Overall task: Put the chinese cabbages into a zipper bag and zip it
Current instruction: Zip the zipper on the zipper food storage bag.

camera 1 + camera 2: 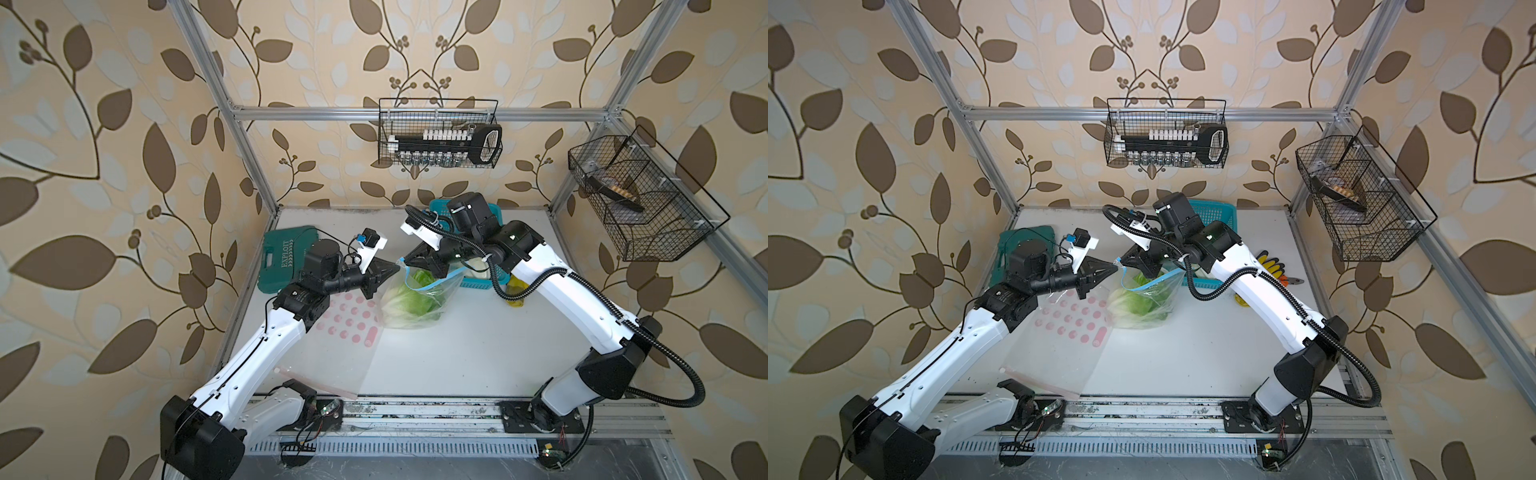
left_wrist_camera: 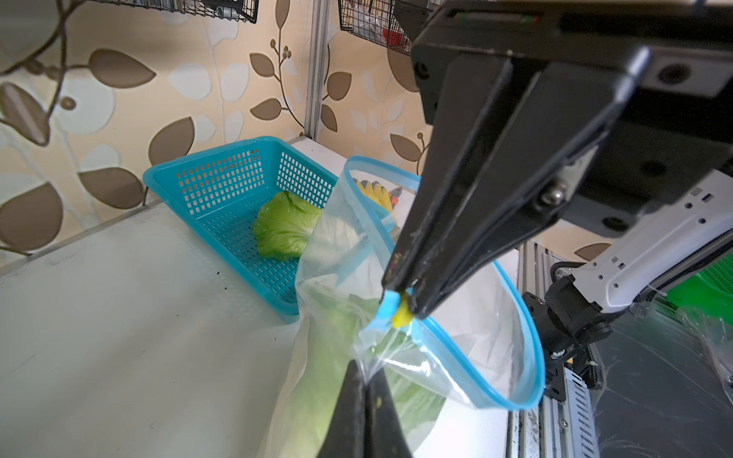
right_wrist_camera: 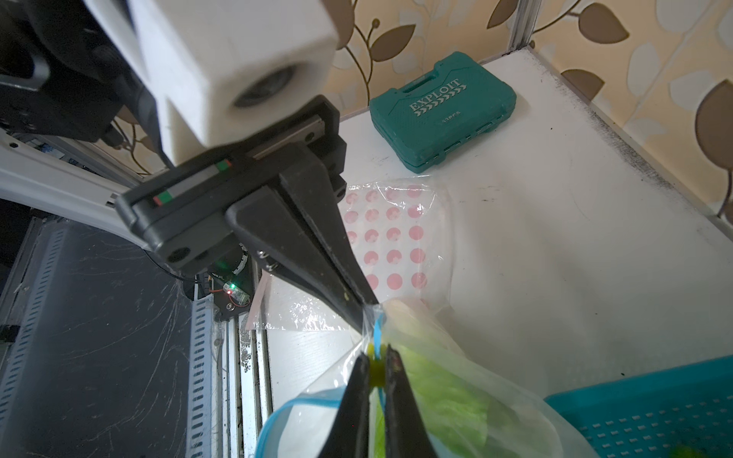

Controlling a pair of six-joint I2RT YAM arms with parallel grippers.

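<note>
Currently, left gripper [image 1: 397, 268] is clenched on the corner film of the bag [image 1: 446, 291], at its eleven o'clock. Just beside it, right gripper [image 2: 400, 301] grasps the yellow slider [image 3: 375, 370] on the blue zip; the mouth gapes. Inside the bag, mid-table, lies cabbage [image 1: 419, 303], count unclear. One cabbage head [image 2: 285, 228] sits in the basket [image 2: 222, 186] at two o'clock.

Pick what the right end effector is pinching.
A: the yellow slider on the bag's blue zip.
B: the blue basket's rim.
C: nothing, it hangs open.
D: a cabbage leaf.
A: in the left wrist view the right end effector is closed on the yellow slider of the zipper bag, whose mouth gapes open.
</note>
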